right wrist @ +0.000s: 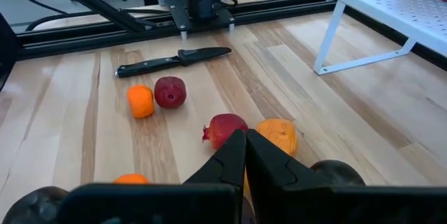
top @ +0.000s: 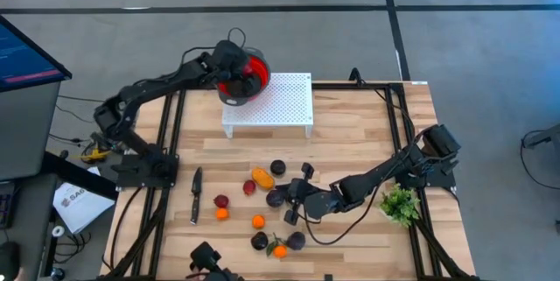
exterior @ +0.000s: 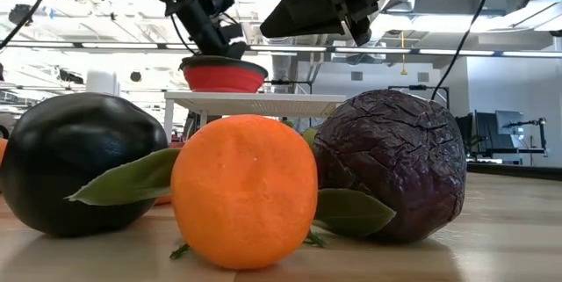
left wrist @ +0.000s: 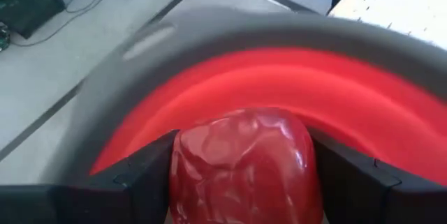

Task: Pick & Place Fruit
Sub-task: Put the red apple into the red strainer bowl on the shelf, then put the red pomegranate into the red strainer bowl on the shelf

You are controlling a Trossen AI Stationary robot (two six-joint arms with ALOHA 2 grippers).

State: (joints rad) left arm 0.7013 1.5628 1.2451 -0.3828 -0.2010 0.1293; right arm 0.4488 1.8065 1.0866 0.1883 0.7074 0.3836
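My left gripper [top: 234, 78] is over the red bowl with a grey rim [top: 255, 71], which stands on the white perforated stand [top: 280, 101] at the table's far side. It is shut on a red fruit [left wrist: 244, 161]. More fruit lies on the wood nearer the front: an oblong orange-yellow piece [top: 262, 177], red ones [top: 221, 201], small orange balls [top: 258, 221] and dark ones [top: 260, 241]. My right gripper [top: 287, 195] hangs shut just above this group, holding nothing; in the right wrist view it [right wrist: 244, 147] points at a red fruit [right wrist: 225, 128]. My left gripper pinches the red fruit by two opposite sides [left wrist: 183, 165] between its two fingers [left wrist: 140, 178]. The fingers slant downward into the bowl's mouth, and the fruit sits between them over the red inside of the bowl [left wrist: 335, 98]. I cannot tell whether the fruit touches the bowl.
A black-handled knife [top: 195, 195] lies left of the fruit. A green leafy sprig [top: 400, 204] lies near the table's right edge. In the low view a dark fruit [exterior: 75, 163], an orange [exterior: 244, 190] and a purple fruit [exterior: 391, 163] stand close to the front edge.
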